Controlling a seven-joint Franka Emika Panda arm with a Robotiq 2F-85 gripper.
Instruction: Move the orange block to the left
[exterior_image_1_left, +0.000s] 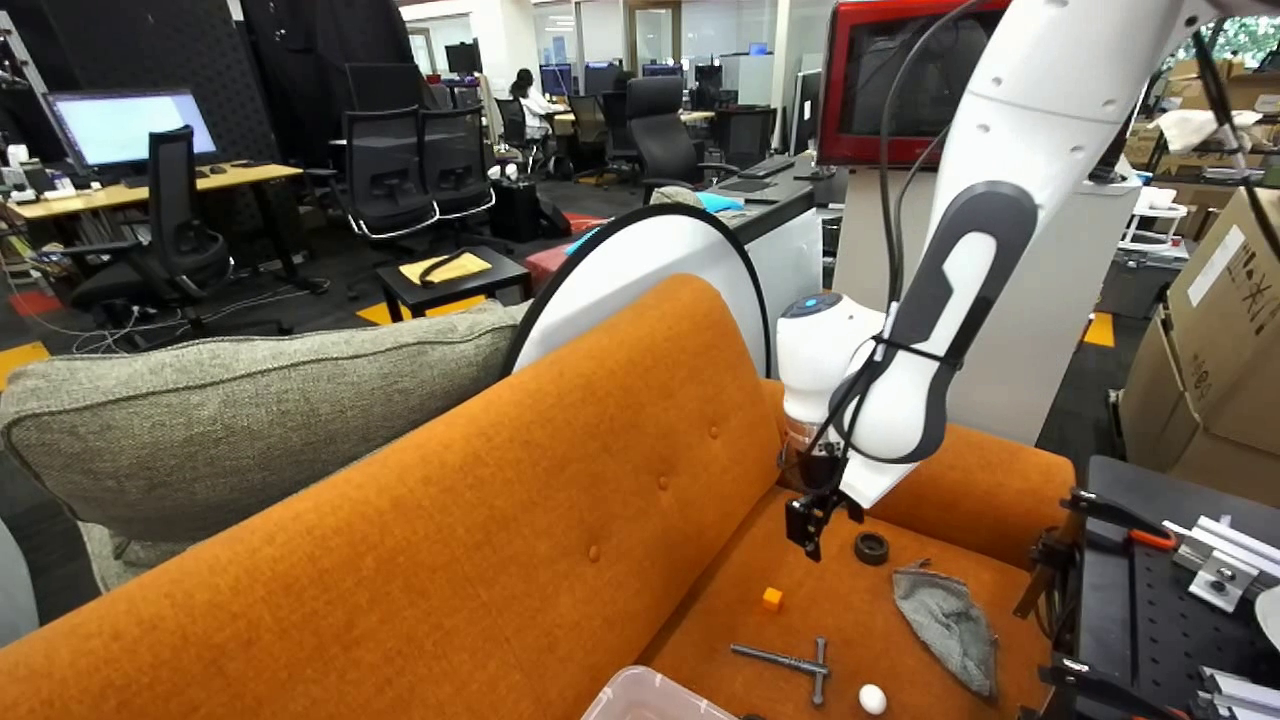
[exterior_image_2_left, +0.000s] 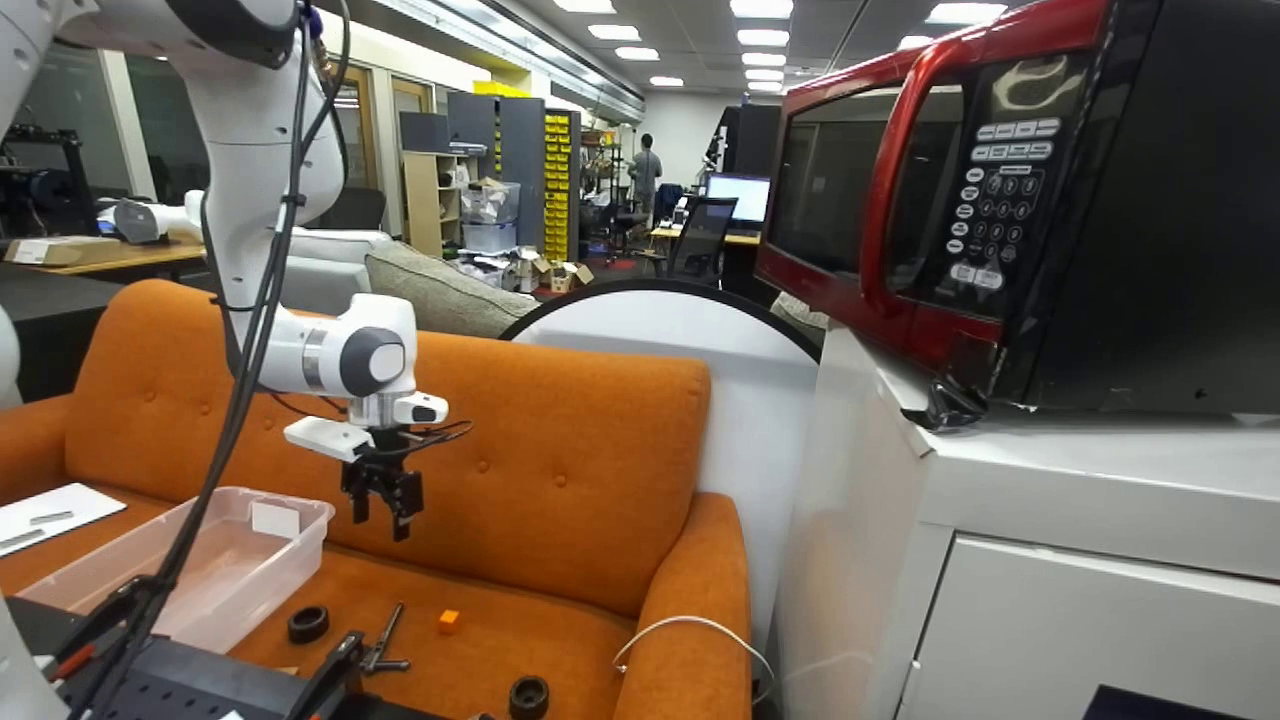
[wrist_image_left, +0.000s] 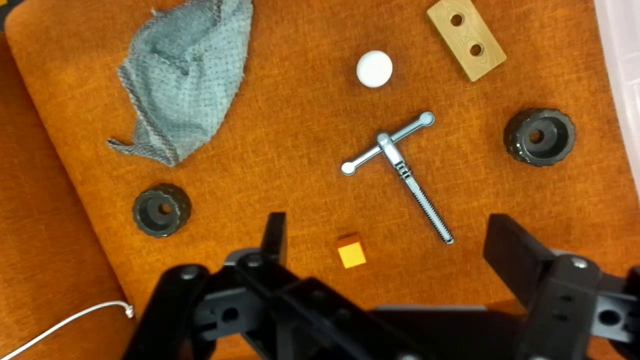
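The orange block (exterior_image_1_left: 772, 599) is a tiny yellow-orange cube lying on the orange sofa seat. It also shows in an exterior view (exterior_image_2_left: 448, 622) and in the wrist view (wrist_image_left: 352, 254). My gripper (wrist_image_left: 387, 240) is open and empty, its two black fingers wide apart. In the wrist view the block appears between the fingers, nearer the left one. In both exterior views the gripper (exterior_image_1_left: 822, 525) (exterior_image_2_left: 380, 515) hangs well above the seat, apart from the block. Nothing hides the block.
A grey T-shaped tool (wrist_image_left: 420, 195) lies near the block. A white ball (wrist_image_left: 374, 69), wooden piece (wrist_image_left: 467, 37), grey cloth (wrist_image_left: 190, 80) and two black wheels (wrist_image_left: 161, 210) (wrist_image_left: 540, 136) lie around. A clear bin (exterior_image_2_left: 318, 530) stands on the seat. The sofa backrest (exterior_image_1_left: 560, 480) rises behind.
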